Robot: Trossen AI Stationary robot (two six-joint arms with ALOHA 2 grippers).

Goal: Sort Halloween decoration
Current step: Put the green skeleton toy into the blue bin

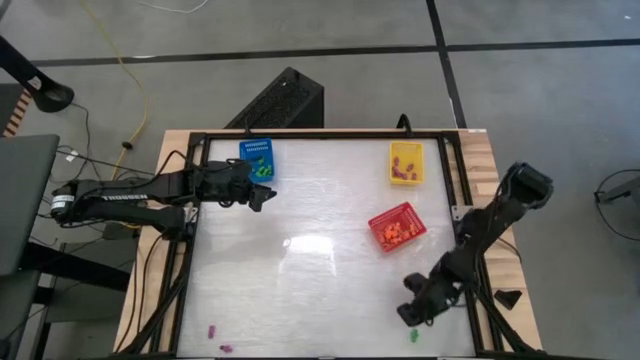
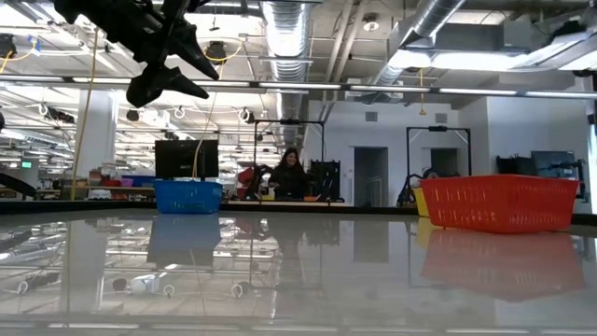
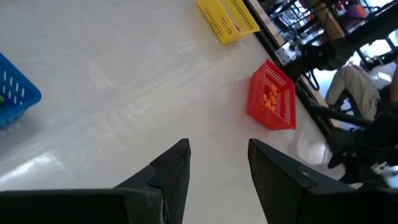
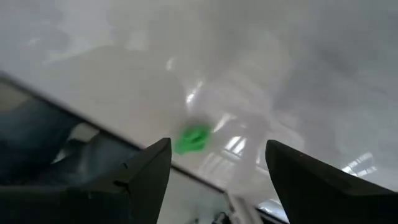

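A green decoration piece (image 4: 191, 139) lies on the white table by its near edge, toward the right corner (image 1: 413, 335). My right gripper (image 4: 217, 168) hovers open just above it (image 1: 412, 318), fingers slanting down, touching nothing. Two purple pieces (image 1: 212, 329) lie at the near left. My left gripper (image 3: 217, 174) stands open and empty, raised beside the blue basket (image 1: 258, 158), which holds green pieces. Purple pieces fill part of the yellow basket (image 1: 405, 162); orange ones sit in the red basket (image 1: 397, 227).
The table's dark frame rail (image 1: 470, 300) runs under my right arm. In the low view the blue basket (image 2: 188, 196) stands at the far side and the red basket nearer, with a person in the room beyond. Bare tabletop (image 1: 300, 280) spans the middle.
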